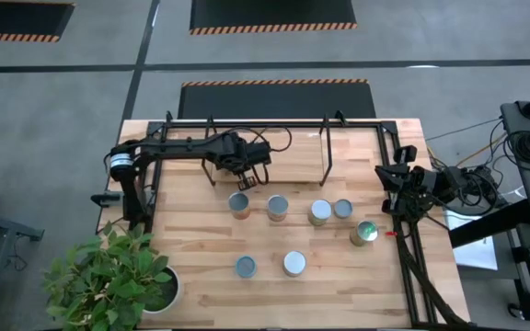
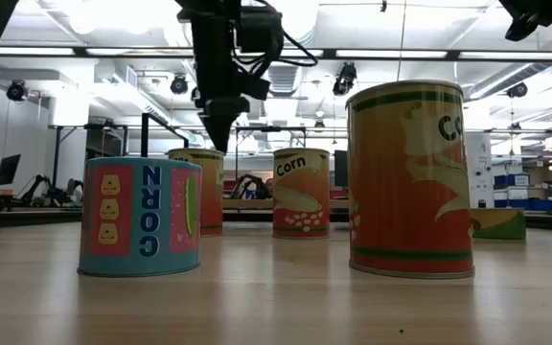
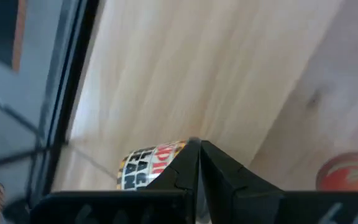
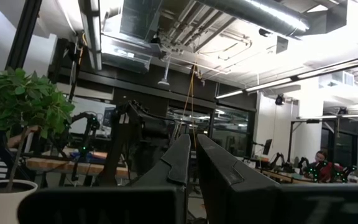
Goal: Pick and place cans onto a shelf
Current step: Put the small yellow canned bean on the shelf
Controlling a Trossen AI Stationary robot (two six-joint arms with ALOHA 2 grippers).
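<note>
Seven cans (image 1: 277,208) stand upright on the table, in front of the black-rod shelf (image 1: 325,147)

Your right gripper (image 4: 191,158) has its two dark fingers (image 4: 178,163) pressed together, holding nothing, and it's aimed level out into the room. Off to one side of the jaws there's a leafy green plant (image 4: 23,109) in a round white pot (image 4: 5,200). Past the fingertips you get black metal frames (image 4: 126,146), and high above them silvery ceiling ducts (image 4: 253,14) and strip lights (image 4: 344,62).

A robotics lab: exposed ceiling ducts (image 4: 229,15), hazard-striped floor mats (image 1: 272,16), other workbenches (image 4: 61,163) behind
</note>
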